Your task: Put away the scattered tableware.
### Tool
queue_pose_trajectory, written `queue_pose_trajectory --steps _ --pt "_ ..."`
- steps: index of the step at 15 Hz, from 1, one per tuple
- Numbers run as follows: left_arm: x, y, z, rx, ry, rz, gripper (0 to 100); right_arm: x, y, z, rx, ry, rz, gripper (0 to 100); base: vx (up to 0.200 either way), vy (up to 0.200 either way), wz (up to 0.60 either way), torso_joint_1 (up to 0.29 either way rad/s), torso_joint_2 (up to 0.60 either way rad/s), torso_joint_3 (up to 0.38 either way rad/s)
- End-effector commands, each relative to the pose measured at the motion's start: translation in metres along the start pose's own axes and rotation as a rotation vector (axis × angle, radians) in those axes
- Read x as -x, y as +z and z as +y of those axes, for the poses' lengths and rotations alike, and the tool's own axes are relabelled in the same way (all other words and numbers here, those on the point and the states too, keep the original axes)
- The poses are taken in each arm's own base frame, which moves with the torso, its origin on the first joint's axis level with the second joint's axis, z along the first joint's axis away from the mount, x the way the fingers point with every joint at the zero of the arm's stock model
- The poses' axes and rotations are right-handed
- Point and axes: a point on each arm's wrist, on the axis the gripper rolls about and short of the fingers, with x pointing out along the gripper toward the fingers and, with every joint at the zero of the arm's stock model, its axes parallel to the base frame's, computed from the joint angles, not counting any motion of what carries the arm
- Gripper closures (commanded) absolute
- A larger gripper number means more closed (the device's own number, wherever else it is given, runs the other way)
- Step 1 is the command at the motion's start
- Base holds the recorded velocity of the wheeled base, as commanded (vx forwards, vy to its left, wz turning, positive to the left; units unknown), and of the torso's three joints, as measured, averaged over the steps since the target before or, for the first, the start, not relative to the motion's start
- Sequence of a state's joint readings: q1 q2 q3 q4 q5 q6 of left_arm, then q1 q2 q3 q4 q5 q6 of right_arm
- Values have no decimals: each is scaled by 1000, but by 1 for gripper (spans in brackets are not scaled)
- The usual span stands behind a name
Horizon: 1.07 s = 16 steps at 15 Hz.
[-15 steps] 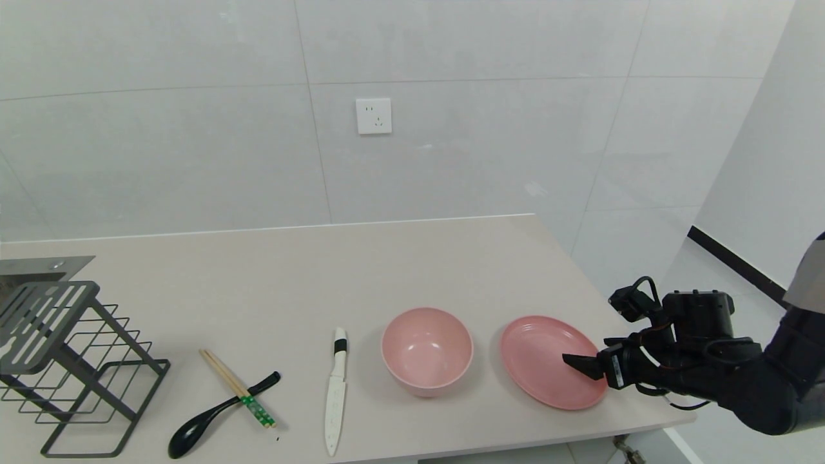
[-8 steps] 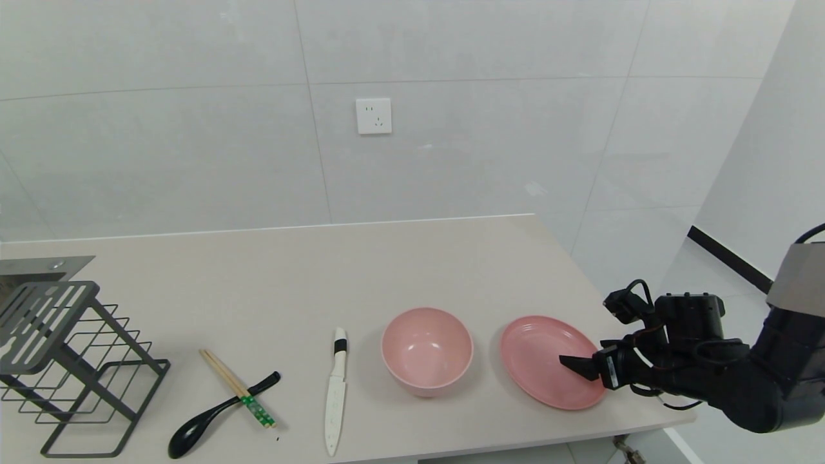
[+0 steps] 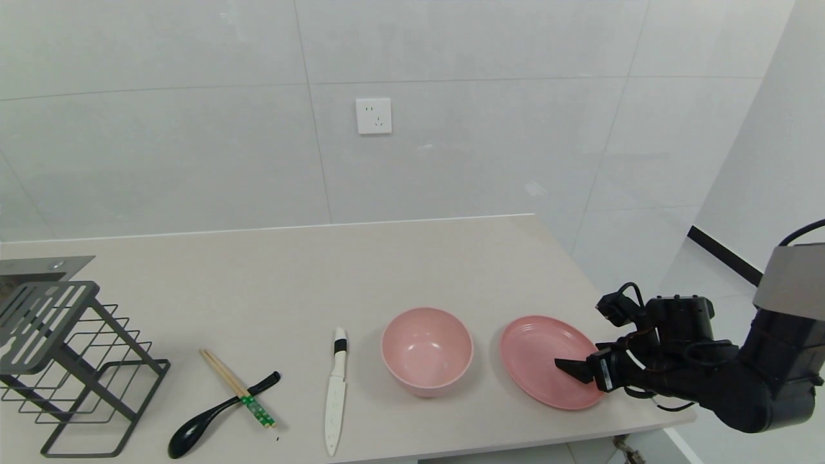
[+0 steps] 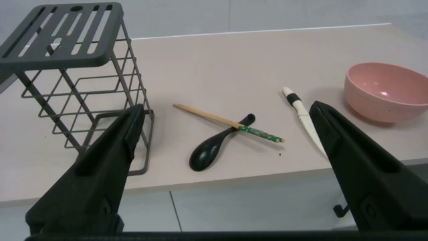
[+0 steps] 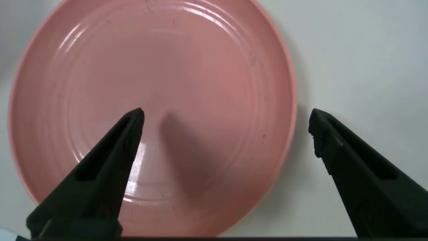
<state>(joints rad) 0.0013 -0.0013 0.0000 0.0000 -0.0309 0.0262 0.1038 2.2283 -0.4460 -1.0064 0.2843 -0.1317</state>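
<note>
A pink plate (image 3: 544, 361) lies near the counter's right end, with a pink bowl (image 3: 427, 350) to its left. Further left are a white knife (image 3: 336, 390), a pair of chopsticks (image 3: 237, 388) and a black spoon (image 3: 213, 415) crossing under them. My right gripper (image 3: 575, 369) hovers open just above the plate's right half; the right wrist view has the plate (image 5: 154, 107) under the spread gripper (image 5: 225, 117). My left gripper (image 4: 226, 110) is open, back from the counter's front edge, facing the spoon (image 4: 214, 144), chopsticks (image 4: 214, 119), knife (image 4: 304, 120) and bowl (image 4: 388, 90).
A dark wire dish rack (image 3: 64, 361) stands at the counter's left end, also seen as the rack (image 4: 73, 73) in the left wrist view. A sink edge (image 3: 45, 264) lies behind it. The counter (image 3: 387, 264) ends just right of the plate; a tiled wall runs behind.
My right gripper has crept leftward and slightly lower, further in over the plate. The tableware has not moved.
</note>
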Motion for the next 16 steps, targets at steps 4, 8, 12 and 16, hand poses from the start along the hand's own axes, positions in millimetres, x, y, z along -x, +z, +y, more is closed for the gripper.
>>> queue_pose_trajectory --steps 4,8,12,16 --pt "0 0 0 0 0 1 0 -15 -8 1 0 13 32 0 0 0 0 0 0 0" --pt "0 0 0 0 0 1 0 -17 -9 -4 -26 -1 25 100 0 0 0 0 0 0" --pt "0 0 0 0 0 1 0 -11 -10 -22 -68 -43 14 100 0 0 0 0 0 0" --pt "0 0 0 2 -1 1 0 11 21 -14 -228 34 -263 100 0 0 0 0 0 0"
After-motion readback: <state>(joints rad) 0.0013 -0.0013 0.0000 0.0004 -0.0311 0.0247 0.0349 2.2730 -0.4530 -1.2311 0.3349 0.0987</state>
